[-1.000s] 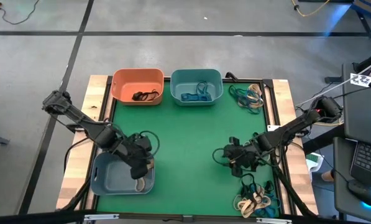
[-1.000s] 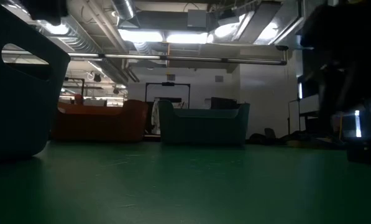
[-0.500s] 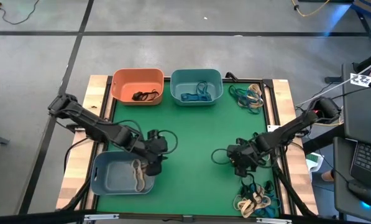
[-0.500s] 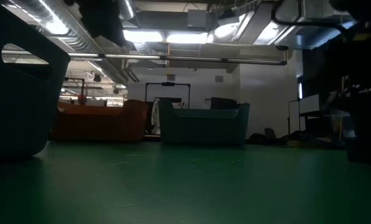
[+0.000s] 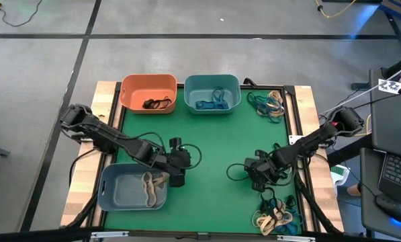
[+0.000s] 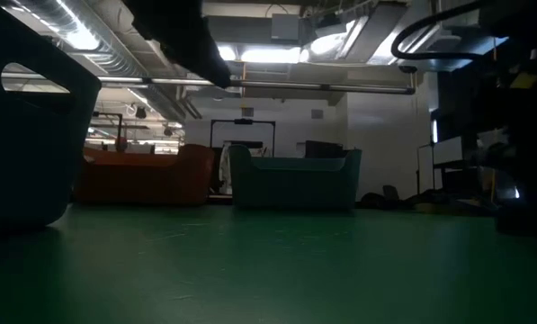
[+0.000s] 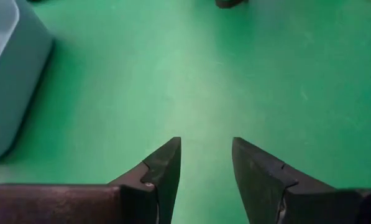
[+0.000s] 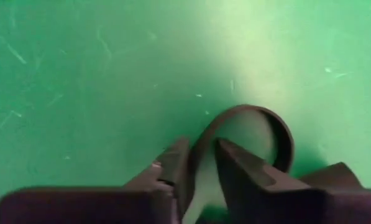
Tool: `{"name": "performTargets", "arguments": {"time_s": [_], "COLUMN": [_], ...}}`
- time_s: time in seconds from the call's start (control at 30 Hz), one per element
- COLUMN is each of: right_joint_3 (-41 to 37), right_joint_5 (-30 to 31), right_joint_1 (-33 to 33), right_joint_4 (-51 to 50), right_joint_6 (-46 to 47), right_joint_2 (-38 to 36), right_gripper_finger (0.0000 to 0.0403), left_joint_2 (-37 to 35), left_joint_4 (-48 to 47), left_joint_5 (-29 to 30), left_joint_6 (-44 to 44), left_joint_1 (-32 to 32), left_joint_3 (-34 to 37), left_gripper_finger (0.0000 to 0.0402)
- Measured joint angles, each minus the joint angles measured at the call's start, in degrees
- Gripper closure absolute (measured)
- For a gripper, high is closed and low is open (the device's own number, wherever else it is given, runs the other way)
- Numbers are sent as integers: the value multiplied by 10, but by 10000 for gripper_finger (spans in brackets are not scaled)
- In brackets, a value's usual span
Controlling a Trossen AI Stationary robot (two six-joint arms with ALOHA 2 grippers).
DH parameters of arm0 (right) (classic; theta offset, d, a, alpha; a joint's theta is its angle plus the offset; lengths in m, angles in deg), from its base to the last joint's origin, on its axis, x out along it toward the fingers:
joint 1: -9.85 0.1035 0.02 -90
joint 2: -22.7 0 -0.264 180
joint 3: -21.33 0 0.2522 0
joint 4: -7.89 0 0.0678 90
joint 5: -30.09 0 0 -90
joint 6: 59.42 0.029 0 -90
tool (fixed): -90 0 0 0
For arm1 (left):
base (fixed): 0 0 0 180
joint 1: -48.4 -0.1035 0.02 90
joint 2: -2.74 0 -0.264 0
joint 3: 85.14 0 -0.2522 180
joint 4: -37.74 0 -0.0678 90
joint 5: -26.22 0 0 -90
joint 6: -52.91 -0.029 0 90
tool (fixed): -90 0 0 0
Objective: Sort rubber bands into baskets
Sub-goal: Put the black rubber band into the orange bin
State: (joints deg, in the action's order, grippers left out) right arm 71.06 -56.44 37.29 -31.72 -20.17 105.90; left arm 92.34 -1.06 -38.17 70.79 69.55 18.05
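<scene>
I see a green mat [image 5: 213, 144] on the wood-edged bench [image 5: 105, 94]; laptop [image 5: 393, 171] beside it; grey floor [image 5: 46, 67] around.

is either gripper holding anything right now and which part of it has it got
The right gripper is closing around one side of a dark rubber band loop but does not hold it yet. The left gripper is open and holds nothing.
</scene>
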Motion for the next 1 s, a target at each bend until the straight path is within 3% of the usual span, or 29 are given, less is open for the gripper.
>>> {"name": "performTargets", "arguments": {"time_s": [0.23, 0.43, 0.63, 1.0], "right_joint_3": [0, 12, 49, 123], "right_joint_5": [13, 21, 67, 92], "right_joint_1": [0, 0, -3, -76], "right_joint_4": [1, -4, -13, -36], "right_joint_6": [-8, -29, -88, -208], "right_joint_2": [1, 1, -12, -21], "right_gripper_finger": [396, 388, 398, 400], "left_joint_2": [21, 17, -9, -50], "left_joint_4": [19, 31, 27, -28], "left_joint_5": [9, 6, 4, 5], "left_joint_6": [-1, 2, -7, -6], "left_joint_1": [1, 5, 14, 25], "left_joint_3": [0, 0, 0, 0], "left_gripper_finger": [261, 261, 261, 261]}}
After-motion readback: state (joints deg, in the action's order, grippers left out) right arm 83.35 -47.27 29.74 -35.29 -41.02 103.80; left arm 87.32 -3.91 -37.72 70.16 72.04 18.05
